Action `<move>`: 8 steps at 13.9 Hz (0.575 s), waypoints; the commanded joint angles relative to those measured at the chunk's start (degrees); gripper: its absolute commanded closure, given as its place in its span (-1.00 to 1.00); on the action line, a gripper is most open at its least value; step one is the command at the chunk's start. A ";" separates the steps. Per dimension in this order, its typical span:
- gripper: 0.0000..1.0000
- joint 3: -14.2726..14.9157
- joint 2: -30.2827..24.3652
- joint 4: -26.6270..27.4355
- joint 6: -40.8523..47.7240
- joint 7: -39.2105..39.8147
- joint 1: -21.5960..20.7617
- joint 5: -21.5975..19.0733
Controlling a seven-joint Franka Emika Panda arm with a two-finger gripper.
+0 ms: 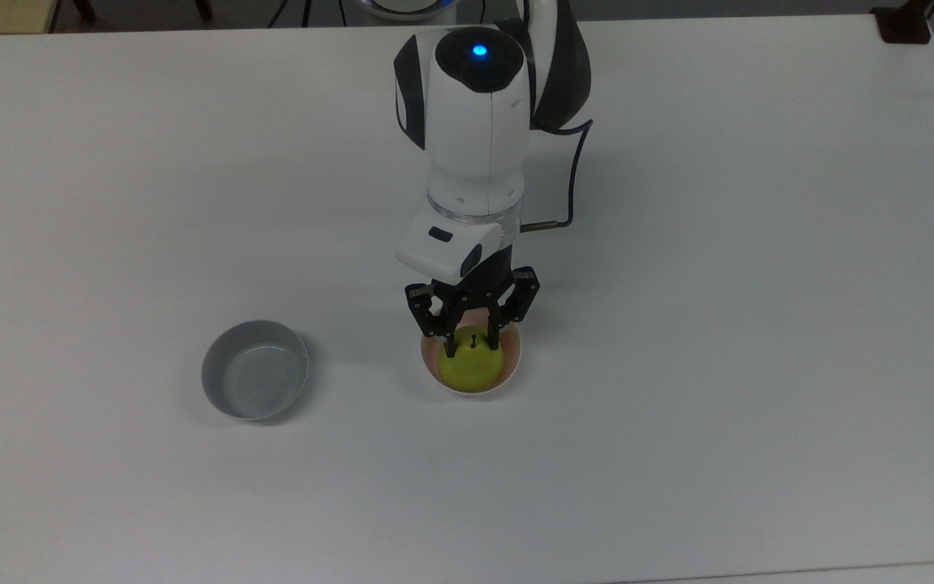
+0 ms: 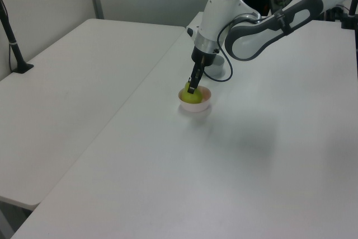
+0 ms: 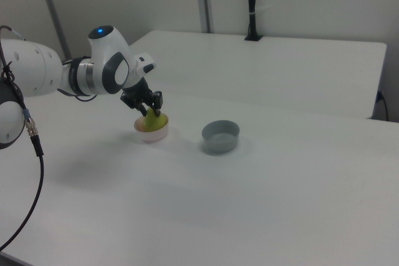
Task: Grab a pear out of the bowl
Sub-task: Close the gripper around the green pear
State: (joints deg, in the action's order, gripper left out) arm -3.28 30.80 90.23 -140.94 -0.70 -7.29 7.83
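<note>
The yellow-green pear (image 1: 471, 367) sits in the pale pink bowl (image 1: 515, 358) near the middle of the white table, its dark stem pointing up. My gripper (image 1: 472, 345) comes down on it from the top view's upper side. The two black fingers press the upper part of the fruit from either side, shut on it. In the left view the gripper (image 2: 192, 88) reaches into the bowl (image 2: 197, 106) onto the pear (image 2: 193, 97). From the right view, the pear (image 3: 154, 119) stands up above the bowl's rim (image 3: 151, 134) between the fingers.
A grey bowl (image 1: 254, 381) stands empty to the top view's left of the pink one, also in the right view (image 3: 220, 137). The arm's black cable (image 1: 572, 174) loops beside the wrist. A second table with a black post (image 2: 14, 43) adjoins.
</note>
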 commanded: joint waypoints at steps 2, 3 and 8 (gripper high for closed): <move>0.46 0.47 -2.14 0.73 -0.12 -1.50 -0.44 0.60; 0.46 0.47 -2.76 1.08 -0.03 -1.50 -0.44 0.60; 0.46 0.47 -6.54 1.08 6.28 -1.41 0.00 0.34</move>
State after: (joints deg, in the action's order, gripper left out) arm -3.21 27.87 89.92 -138.02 -0.91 -7.09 7.83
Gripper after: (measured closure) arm 0.515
